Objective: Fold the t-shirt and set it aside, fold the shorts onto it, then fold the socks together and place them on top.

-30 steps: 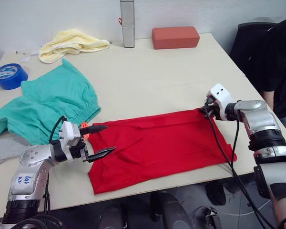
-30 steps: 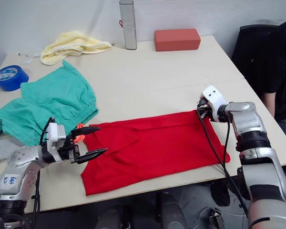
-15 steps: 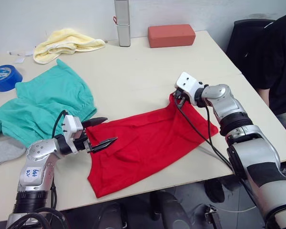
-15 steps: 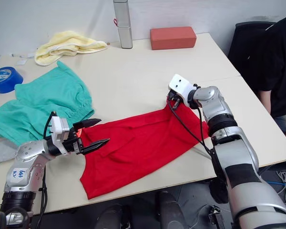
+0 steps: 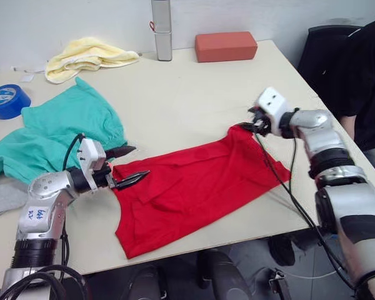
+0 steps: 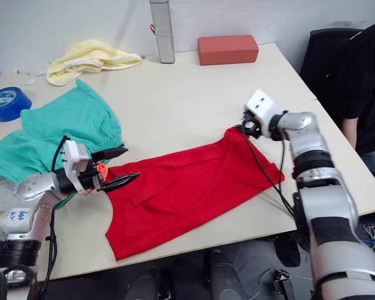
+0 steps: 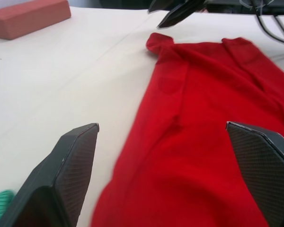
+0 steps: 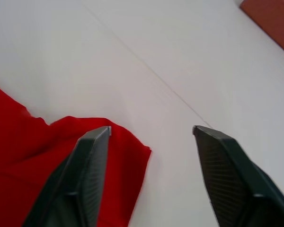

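Table [image 5: 194,94] is the landmark. T-shirt [image 5: 194,187], biggest item, lies flat w/ some wrinkles along table's near edge, roughly mid-width, one far corner bunched into a small peak. Shorts [image 5: 62,134] spread at table's left side, just beside t-shirt's left end, orange drawstring bit [image 6: 102,169] showing by it. Pale yellow cloth [image 5: 87,55] crumpled at table's far left; red-brown block [image 5: 226,45] and upright grey cylinder [image 5: 162,28] at far edge; blue tape roll [image 5: 7,100] at left edge. Socks [image 5: 3,195] – grey patch at table's near-left edge, partly under shorts.

Left gripper [image 5: 126,165] at t-shirt's left end, fingers spread wide, empty, one finger over cloth, other just off it. Right gripper [image 8: 151,156] at t-shirt's bunched far corner, fingers apart, nothing between them; one fingertip [image 8: 102,135] over the cloth's corner, the other over bare table.

Person in dark clothes [image 5: 362,75] sits at table's right side.
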